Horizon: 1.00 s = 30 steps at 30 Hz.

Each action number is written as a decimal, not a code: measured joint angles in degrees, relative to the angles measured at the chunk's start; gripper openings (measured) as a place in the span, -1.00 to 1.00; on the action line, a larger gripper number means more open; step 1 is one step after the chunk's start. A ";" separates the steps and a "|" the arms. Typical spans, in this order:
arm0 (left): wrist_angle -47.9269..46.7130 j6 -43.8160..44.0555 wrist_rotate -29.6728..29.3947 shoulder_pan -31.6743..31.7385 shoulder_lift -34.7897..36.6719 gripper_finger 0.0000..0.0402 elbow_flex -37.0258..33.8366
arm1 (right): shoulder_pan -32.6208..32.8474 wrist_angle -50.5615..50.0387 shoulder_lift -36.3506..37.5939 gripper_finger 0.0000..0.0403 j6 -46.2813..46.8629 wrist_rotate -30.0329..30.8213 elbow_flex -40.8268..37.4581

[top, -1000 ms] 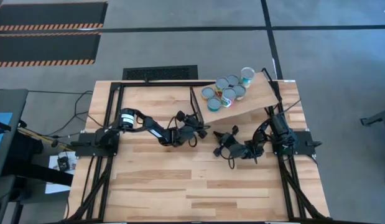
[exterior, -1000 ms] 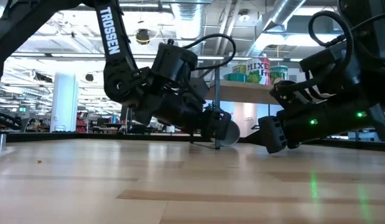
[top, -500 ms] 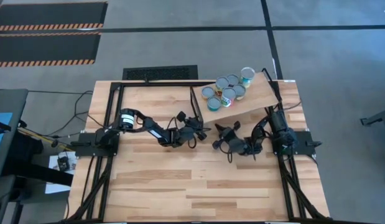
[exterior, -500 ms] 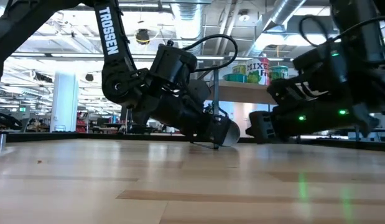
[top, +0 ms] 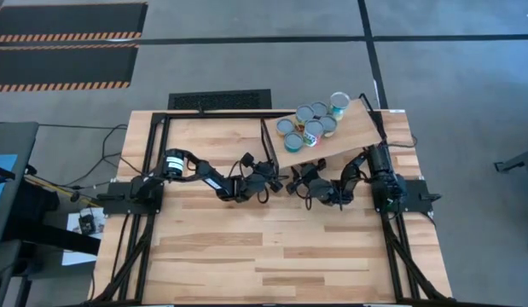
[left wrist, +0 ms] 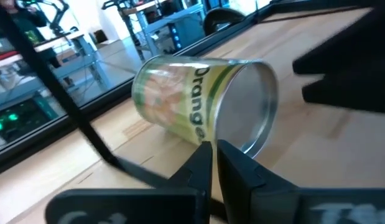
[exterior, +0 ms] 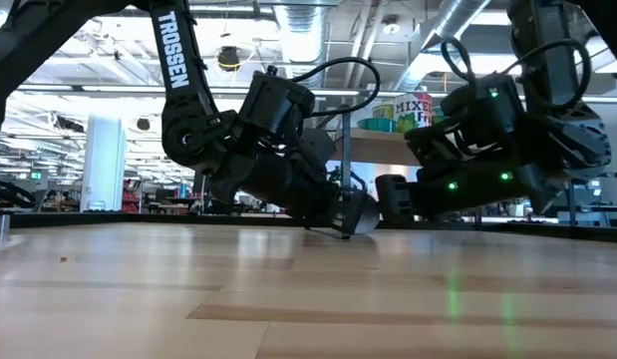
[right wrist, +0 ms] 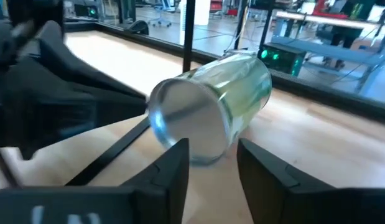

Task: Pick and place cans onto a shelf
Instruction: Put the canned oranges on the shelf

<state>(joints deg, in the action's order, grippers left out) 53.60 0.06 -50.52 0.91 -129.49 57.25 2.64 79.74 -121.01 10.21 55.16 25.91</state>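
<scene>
A yellow-and-green-labelled cylindrical tin (left wrist: 201,102) was seen tipped on the planked wooden tabletop (top: 246,247) beside the light wood shelf's (top: 353,132) near edge, faced by the clenched left gripper (left wrist: 212,163) and parted right gripper (right wrist: 212,163), where a nudge could roll it away

Bright metal, printed paper, pale wood and matt black parts

The fallen can (left wrist: 204,99) has a smooth, shiny metal end and a glossy yellow-and-green printed label. The upright cans (top: 310,124) show dull silvery tops. The shelf (top: 353,135) is smooth light wood with a thin black metal frame. The tabletop (exterior: 188,299) is planked, pale, satin-finished wood. The left gripper (left wrist: 214,165) and right gripper (right wrist: 211,168) have matt black, plastic-looking fingers.
</scene>
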 joint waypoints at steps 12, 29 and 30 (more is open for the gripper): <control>-0.14 -0.89 -2.73 0.24 0.09 -0.93 -1.31 | -4.94 -0.99 0.00 -0.27 -6.22 -8.35 1.02; -0.33 -3.35 -4.08 -1.09 0.20 -0.93 -1.24 | -7.35 -2.40 0.00 -0.42 -6.20 -9.93 1.42; -0.34 -3.35 -3.95 -1.09 0.20 -0.93 -1.24 | -7.35 -2.74 0.00 -0.42 -6.23 -10.00 1.75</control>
<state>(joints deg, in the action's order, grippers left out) 53.27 -3.29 -54.47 -0.19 -129.29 56.01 -4.71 77.01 -121.01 3.99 45.16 27.66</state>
